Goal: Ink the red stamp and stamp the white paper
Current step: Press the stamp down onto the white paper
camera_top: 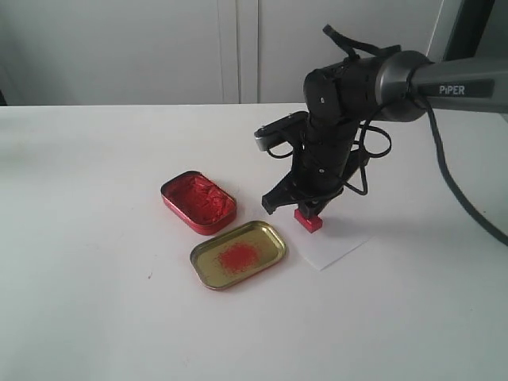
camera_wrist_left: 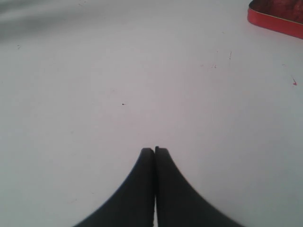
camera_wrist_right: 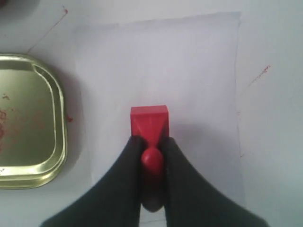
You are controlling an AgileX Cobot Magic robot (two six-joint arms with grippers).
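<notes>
Right gripper [camera_wrist_right: 152, 142] around the red stamp [camera_wrist_right: 149, 119], long axis vertical, base down on the white paper [camera_wrist_right: 189, 71]; left gripper [camera_wrist_left: 155, 150] closed.

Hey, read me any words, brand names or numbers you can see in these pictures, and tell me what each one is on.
"PiPER": white letters on the grey link of the right arm.
No other words, numbers or signs show in any view.

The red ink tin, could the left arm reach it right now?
Probably yes: only bare table lies between the shut left gripper and the tin; the right gripper is off at the paper.
</notes>
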